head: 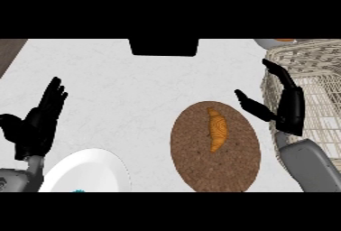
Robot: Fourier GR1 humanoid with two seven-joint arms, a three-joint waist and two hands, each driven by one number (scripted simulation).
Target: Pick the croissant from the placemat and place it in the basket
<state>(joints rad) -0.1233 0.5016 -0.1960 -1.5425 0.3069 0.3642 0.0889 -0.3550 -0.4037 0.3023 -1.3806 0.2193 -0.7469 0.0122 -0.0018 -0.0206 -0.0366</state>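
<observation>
Right forearm: nearest to us, we see a smooth grey sleeve (307,164) coming in from the 4 o'clock corner of the view.
Croissant: we find the croissant (217,129) lying on the placemat, in its upper half and a little toward 1 o'clock of the mat's middle; it is a slim, glossy orange crescent with faint ridges, its long axis running from 12 to 6 o'clock, and nothing touches it.
Placemat: we see a placemat (200,162) that is a brown oval with a coarse woven grain, taller than wide, flat on the counter at about 5 o'clock of the view's centre.
Right hand: we see the black right hand (288,108) at 3 o'clock of the croissant, apart from it, wide open with straight fingers pointing toward 11 o'clock and the thumb spread out toward the mat's upper edge; it holds nothing and stands against the basket's near wall.
Basket: we see a pale wicker basket (316,58) with an open lattice weave, filling the 2 to 3 o'clock side of the view.
Plate: we see a smooth white round plate (90,173) at 9 o'clock of the mat, cut by the lower edge.
Left hand: we see the left hand (34,126) at 9 o'clock of the view, open, fingers up, resting, holding nothing.
Counter: we see a pale speckled stone-like counter (133,85).
Dark block: we see a black rectangular shape (163,47) at 12 o'clock.
</observation>
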